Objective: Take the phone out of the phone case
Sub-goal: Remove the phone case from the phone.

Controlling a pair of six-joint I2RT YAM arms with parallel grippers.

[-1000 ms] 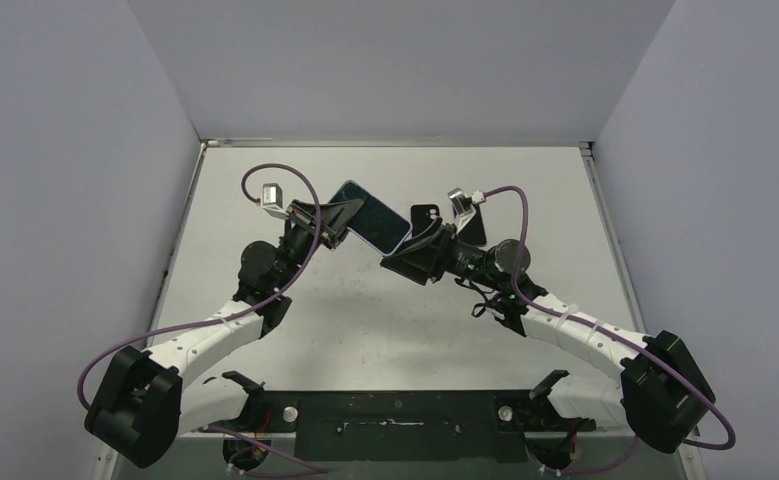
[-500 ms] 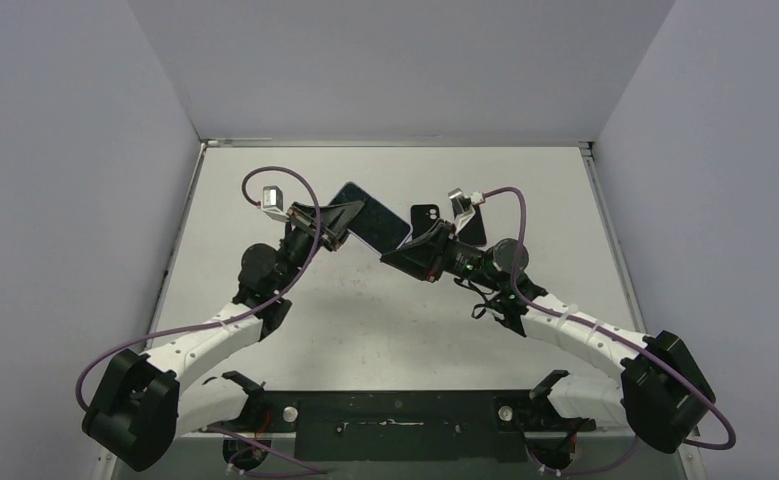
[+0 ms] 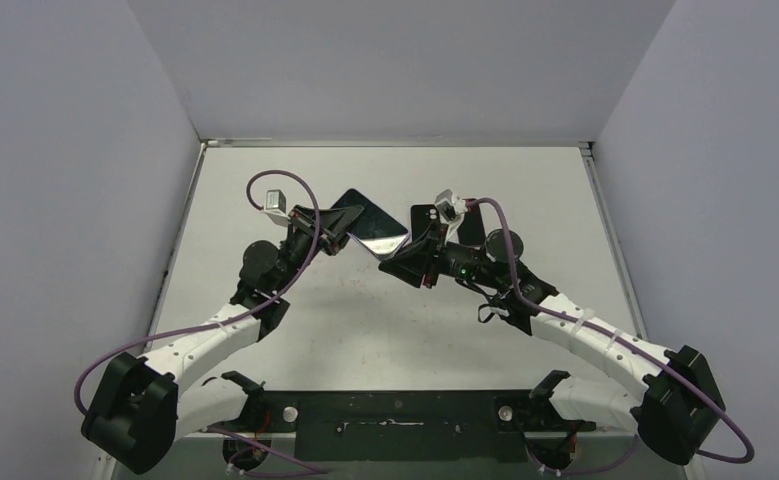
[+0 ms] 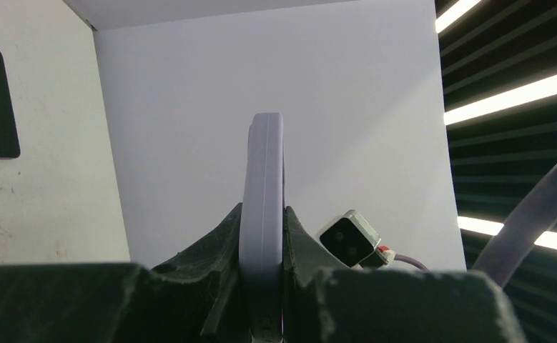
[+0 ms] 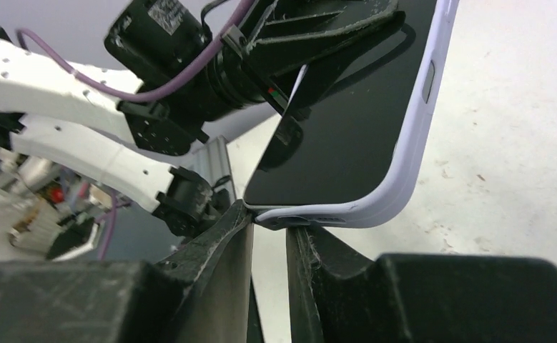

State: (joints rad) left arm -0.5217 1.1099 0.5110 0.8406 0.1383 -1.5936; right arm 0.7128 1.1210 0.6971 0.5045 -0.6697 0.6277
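right fingers (image 5: 214, 246) just snapped from wide to pinching the phone case (image 5: 406, 175) corner; left fingers (image 4: 214, 246) clamped on its edge. peel looks ready.

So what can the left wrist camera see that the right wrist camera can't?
Only the left wrist camera: the phone case seen edge-on, a thin lilac strip squeezed in the left gripper, plus the other arm's little camera. Only the right wrist camera: the phone with its dark screen, the left arm, and the right gripper pinching the case's bottom corner. Both: the lilac case and the white table.
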